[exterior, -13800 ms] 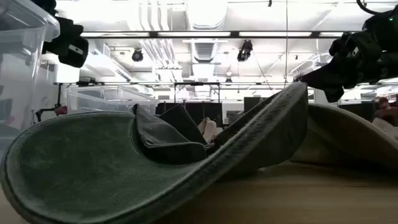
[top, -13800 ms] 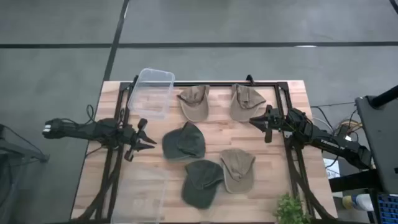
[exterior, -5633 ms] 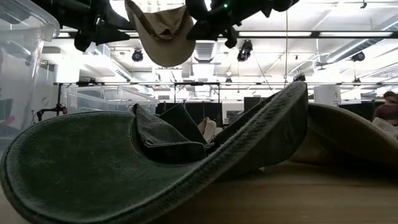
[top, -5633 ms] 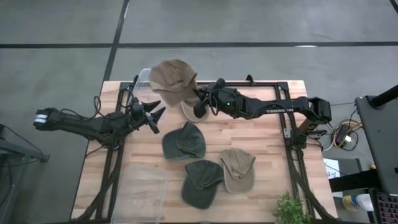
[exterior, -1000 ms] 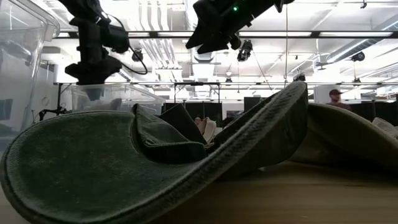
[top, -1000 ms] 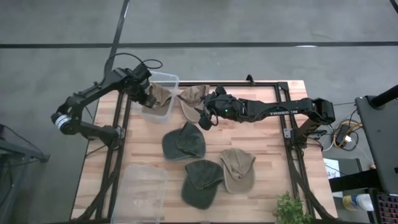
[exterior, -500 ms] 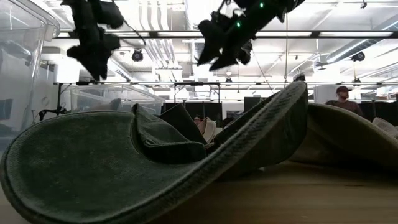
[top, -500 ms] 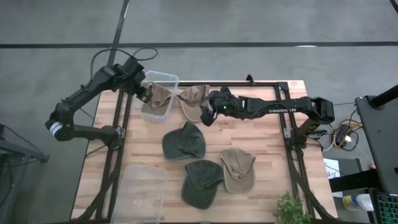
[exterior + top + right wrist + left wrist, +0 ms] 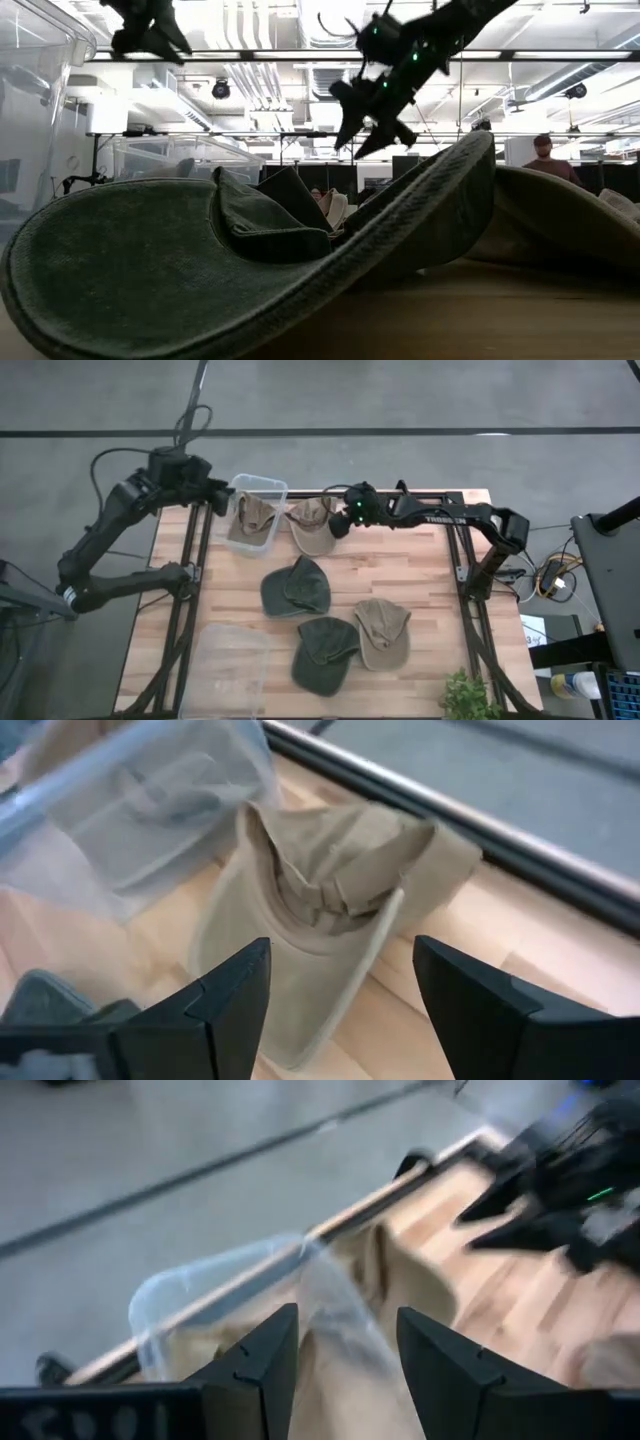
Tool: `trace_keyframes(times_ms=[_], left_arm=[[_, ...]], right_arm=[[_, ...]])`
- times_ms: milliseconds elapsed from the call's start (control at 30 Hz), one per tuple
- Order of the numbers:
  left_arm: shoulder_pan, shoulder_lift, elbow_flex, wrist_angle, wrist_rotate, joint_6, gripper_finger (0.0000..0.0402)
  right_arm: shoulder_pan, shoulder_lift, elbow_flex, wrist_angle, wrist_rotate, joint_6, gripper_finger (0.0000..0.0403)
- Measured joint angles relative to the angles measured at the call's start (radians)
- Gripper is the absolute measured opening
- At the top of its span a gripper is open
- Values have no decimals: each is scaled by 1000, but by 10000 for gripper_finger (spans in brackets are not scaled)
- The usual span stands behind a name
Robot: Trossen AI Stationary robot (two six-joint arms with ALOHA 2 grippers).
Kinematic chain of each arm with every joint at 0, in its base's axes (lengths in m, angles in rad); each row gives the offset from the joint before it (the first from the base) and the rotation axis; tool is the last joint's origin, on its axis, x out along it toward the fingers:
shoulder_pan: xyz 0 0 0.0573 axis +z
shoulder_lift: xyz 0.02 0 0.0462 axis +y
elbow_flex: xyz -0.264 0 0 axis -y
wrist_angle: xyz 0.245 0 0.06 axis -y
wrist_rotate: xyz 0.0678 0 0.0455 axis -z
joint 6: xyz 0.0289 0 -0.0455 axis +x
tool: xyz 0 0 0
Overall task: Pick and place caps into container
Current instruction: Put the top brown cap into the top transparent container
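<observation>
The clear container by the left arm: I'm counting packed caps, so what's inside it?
Inside the clear container lies one tan cap, crumpled. Whether anything sits beneath that cap cannot be seen, since its fabric covers the floor there. Another tan cap lies outside on the table.

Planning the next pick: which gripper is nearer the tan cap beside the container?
Right. The right gripper hovers at the tan cap; the left gripper is beyond the container.

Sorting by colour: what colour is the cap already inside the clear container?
Tan; the cap in the container shows best in the high view.
</observation>
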Motion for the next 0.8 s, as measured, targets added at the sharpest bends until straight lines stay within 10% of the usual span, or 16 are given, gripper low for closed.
trace_keyframes(times_ms=[600,800], left_arm=[[-2,-56,-10,51,3,0,163],[-2,-57,-10,52,3,9,163]], right_arm=[[-46,281,128,-11,-112,43,225],[-46,355,226,-123,-111,18,166]])
